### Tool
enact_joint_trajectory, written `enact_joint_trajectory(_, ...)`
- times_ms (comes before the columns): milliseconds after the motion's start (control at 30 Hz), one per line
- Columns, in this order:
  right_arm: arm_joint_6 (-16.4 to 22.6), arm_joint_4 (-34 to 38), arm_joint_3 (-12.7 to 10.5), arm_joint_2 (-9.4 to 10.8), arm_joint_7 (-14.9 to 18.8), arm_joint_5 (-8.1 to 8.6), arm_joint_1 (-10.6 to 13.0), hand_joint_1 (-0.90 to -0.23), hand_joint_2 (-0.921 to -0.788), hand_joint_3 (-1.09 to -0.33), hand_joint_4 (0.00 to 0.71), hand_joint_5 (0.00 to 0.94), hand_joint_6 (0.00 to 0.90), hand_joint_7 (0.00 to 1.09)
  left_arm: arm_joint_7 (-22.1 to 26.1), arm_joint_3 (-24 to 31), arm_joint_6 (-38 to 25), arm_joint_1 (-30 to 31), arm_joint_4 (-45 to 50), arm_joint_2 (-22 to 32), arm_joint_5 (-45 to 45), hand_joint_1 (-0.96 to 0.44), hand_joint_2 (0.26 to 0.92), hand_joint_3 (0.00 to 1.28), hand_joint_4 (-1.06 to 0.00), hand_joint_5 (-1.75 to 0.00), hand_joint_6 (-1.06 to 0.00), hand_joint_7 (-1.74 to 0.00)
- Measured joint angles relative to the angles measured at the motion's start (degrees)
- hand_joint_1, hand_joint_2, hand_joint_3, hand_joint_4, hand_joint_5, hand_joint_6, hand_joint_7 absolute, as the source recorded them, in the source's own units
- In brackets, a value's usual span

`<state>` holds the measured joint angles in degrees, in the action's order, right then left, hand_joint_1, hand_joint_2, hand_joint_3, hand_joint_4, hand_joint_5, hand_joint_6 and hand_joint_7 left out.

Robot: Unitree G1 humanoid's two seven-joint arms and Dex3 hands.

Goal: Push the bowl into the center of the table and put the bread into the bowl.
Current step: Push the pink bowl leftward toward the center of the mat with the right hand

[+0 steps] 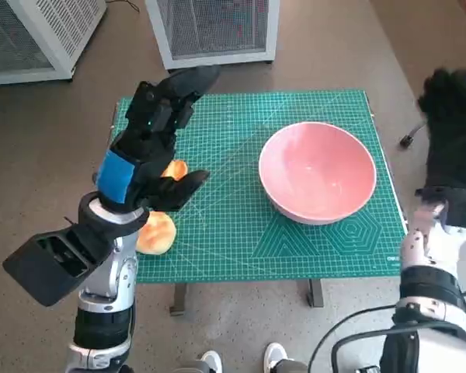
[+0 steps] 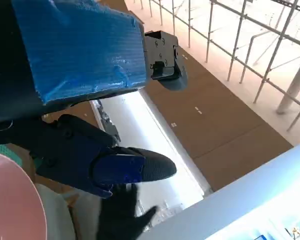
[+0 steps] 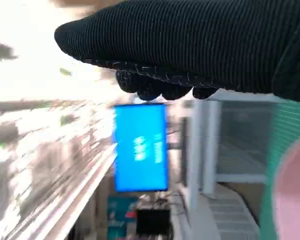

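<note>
bowl: a pink bowl (image 1: 317,172) stood upright and empty on the green cutting mat (image 1: 241,241), right of the mat's middle; its rim also showed in the left wrist view (image 2: 12,200) and the right wrist view (image 3: 292,195).
bread: a golden piece of bread (image 1: 157,232) lay on the mat near its left front edge, partly hidden under the left hand; it was well apart from the bowl.
left hand: the left hand (image 1: 151,144) hung raised above the mat's left side, fingers spread apart, holding nothing.
right hand: the right hand (image 1: 453,132) was lifted off the table's right edge, beside the bowl but not touching it; whether its fingers were curled or spread could not be told.
floor: two white perforated cabinets (image 1: 210,31) stood beyond the table.
</note>
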<state>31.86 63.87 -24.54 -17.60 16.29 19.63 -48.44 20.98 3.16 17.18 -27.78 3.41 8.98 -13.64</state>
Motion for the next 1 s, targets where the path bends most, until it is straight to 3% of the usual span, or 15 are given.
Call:
enact_joint_trajectory(400,-8.24,8.51,-0.88,0.46,-1.33,0.12,-0.15,-0.355,-0.921,-0.598,0.426,0.001,0.252,0.52,0.49,0.30,0.62,0.05,-0.52,0.30,-0.06,-0.50,0.921,0.35,0.00,-0.42,0.00,-0.73)
enact_joint_trajectory(567,-10.76,9.43,-0.97,1.70,-2.20,0.09,-0.11,-0.364,-0.921,-0.589,0.438,0.005,0.281,0.45,0.77,0.43,0.72,0.27,-0.50,0.55,-0.15,-0.50,0.921,0.36,0.00,-0.42,0.00,-0.73)
enact_joint_trajectory(1000,-13.84,9.67,-2.39,5.58,-2.59,0.42,-0.23,-0.371,-0.921,-0.512,0.457,0.009,0.340,0.44,1.37,1.42,0.78,1.54,-0.38,1.36,-0.64,-0.50,0.921,0.36,0.00,-0.40,0.00,-0.71)
